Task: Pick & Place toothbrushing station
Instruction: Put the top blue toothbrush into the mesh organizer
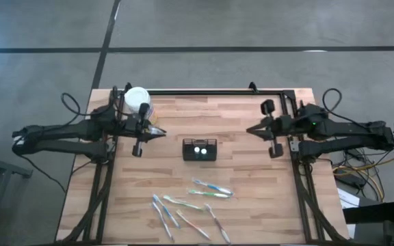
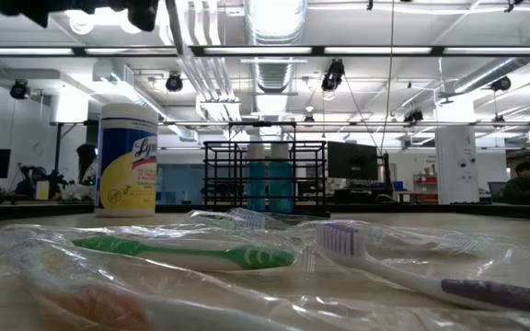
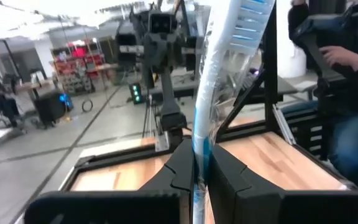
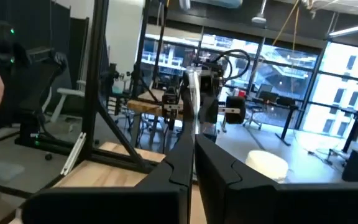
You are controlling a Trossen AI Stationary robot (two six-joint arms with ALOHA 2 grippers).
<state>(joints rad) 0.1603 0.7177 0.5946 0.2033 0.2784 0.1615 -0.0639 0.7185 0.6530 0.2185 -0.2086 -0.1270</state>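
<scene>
Light butcher-block wooden table [image 1: 252,205] filled the high view, framed by a black rail. Left arm sat at 9 o'clock; left gripper [image 1: 157,132] had its jaws clamped on a pale blue toothbrush in a clear wrapper [image 3: 215,81], pinched between the fingers [image 3: 180,165] in the wrist view, shaft sticking up past them. Right arm sat at 3 o'clock; right gripper [image 1: 254,128] had jaws pressed together, nothing between them. White-lidded yellow wipes canister [image 1: 137,100] stood at 11 o'clock, just behind the left gripper. Small black rectangular wire-mesh caddy [image 1: 200,149] stood at table centre, between both grippers, touching neither. Loose wrapped blue, green and white toothbrushes [image 1: 190,205] lay scattered at 6 o'clock, apart from the caddy.
</scene>
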